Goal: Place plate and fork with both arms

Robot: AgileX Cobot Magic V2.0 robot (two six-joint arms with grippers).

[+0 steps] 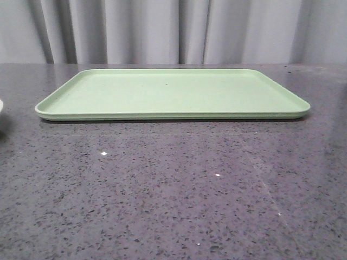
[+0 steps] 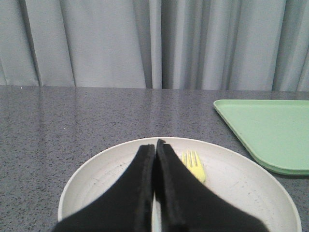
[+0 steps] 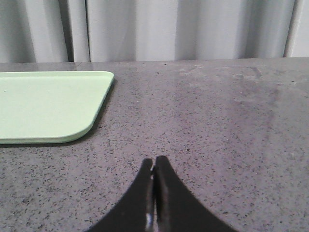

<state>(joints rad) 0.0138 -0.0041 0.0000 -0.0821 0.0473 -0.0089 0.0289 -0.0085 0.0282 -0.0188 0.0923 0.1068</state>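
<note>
Grey curtain [image 1: 162, 30] — dark speckled tabletop [image 1: 162, 189]

Pale cream speckled round plate [image 2: 251, 193] with raised rim, flat on the dark desk [image 2: 72, 125], small yellow fork [image 2: 194, 166] lying inside it, tines pointing away

Fork [image 2: 194, 166] handle hidden (behind fingers [image 2: 140, 193])

this is looking like a staged robot test setup rather than a lived-in kitchen: a dark speckled stone-look bench [image 1: 173, 189] is sitting before plain grey curtains [image 1: 162, 30] that are closing off the whole background, carrying only plastic tableware such as a light-green tray [image 1: 173, 93].
</note>
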